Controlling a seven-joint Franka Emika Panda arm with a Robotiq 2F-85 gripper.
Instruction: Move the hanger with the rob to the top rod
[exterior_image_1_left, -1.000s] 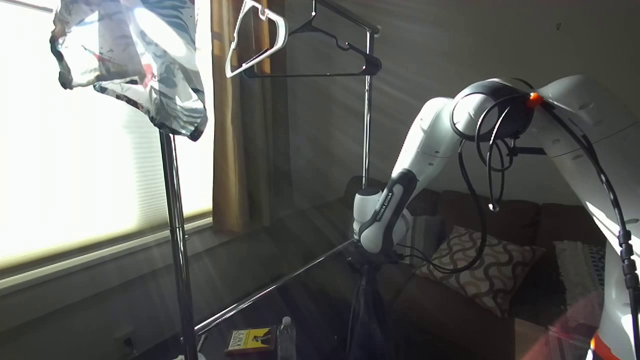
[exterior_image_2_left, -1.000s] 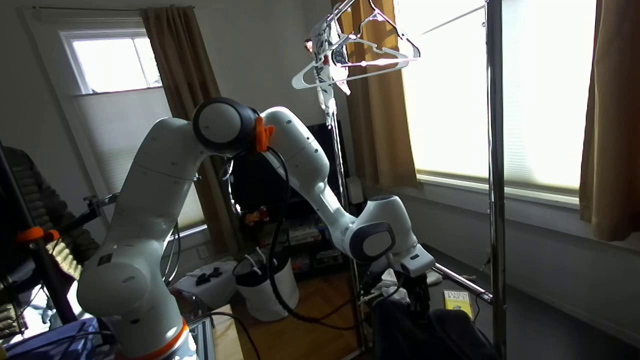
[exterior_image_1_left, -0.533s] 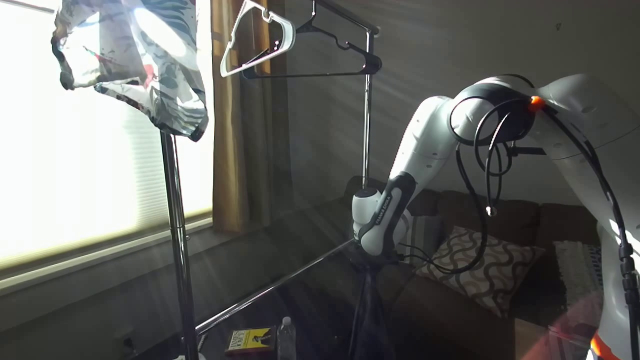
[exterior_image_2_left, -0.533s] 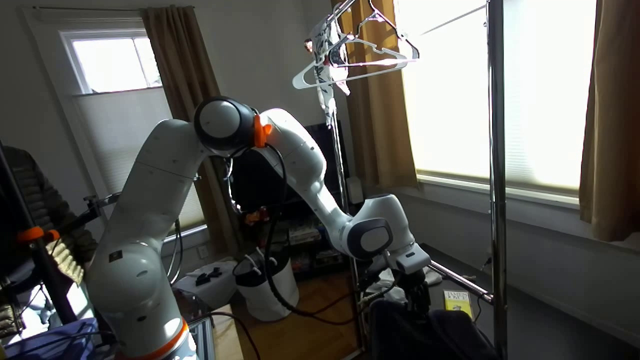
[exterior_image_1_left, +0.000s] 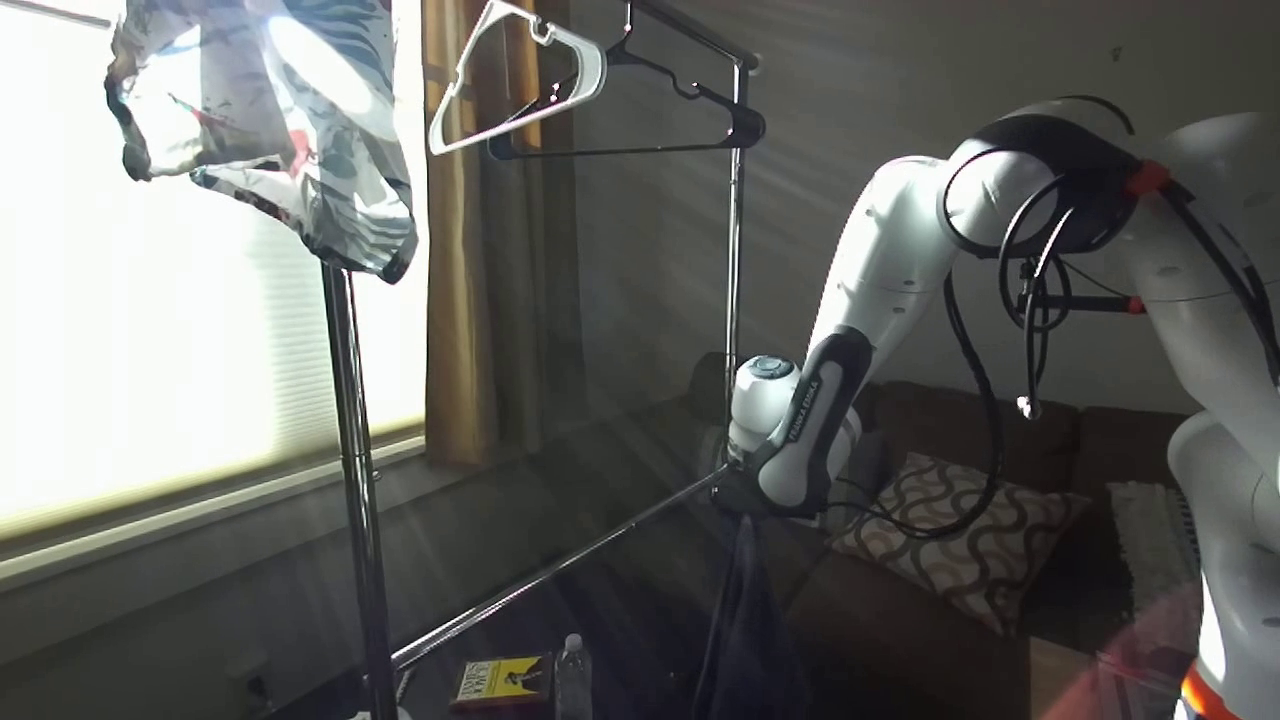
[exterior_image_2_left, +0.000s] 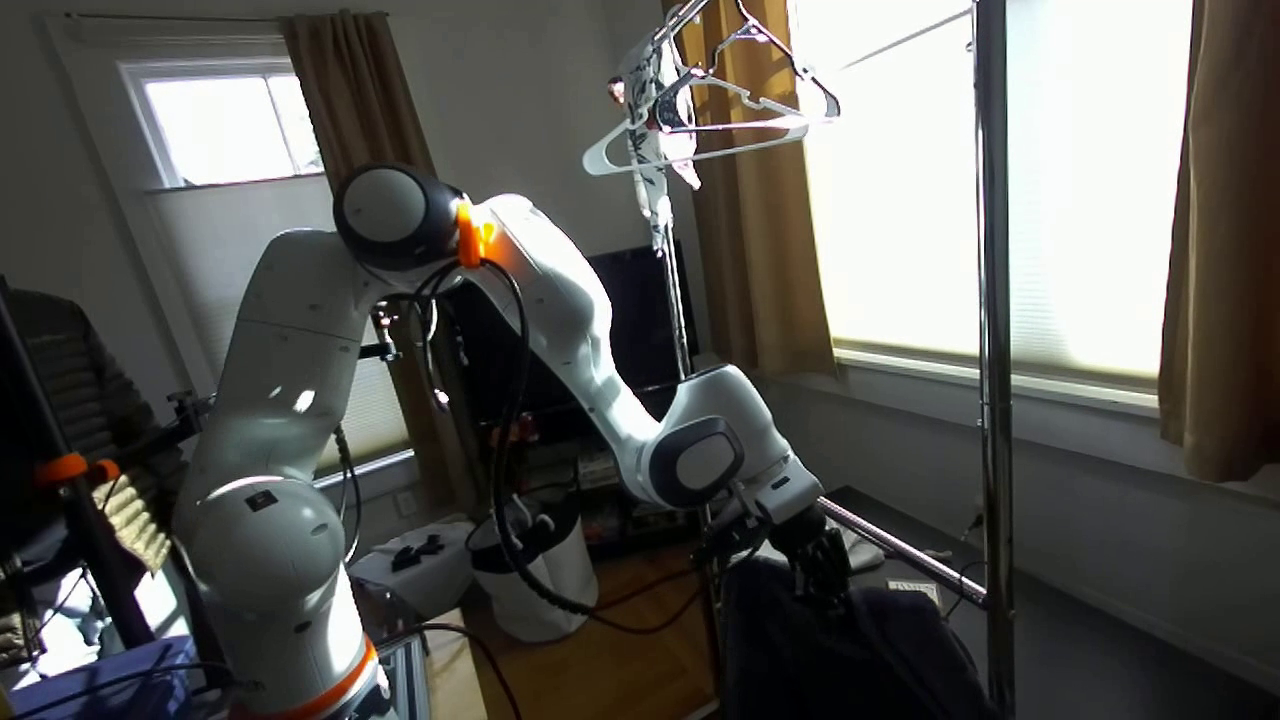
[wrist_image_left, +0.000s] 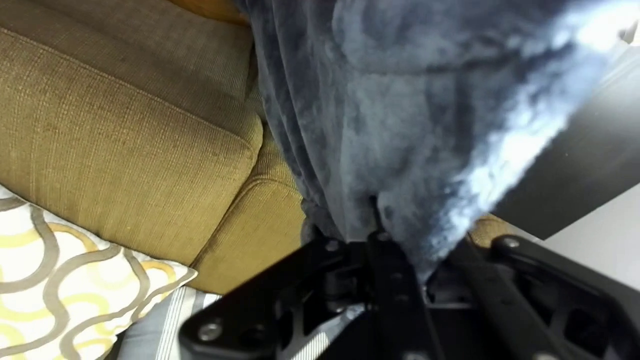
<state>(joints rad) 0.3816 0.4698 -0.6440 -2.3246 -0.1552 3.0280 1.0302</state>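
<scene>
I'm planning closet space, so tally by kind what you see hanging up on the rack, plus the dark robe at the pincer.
White bare hanger: 1
Dark bare hanger: 1
Patterned garment: 1
Dark robe at the pincer: 1
Total: 4

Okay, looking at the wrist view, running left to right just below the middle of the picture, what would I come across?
White cushion with grey-brown and yellow wavy lines → tan woven-fabric sofa → long navy-grey plush robe → dark flat surface → pale grey-white flat surface
</scene>
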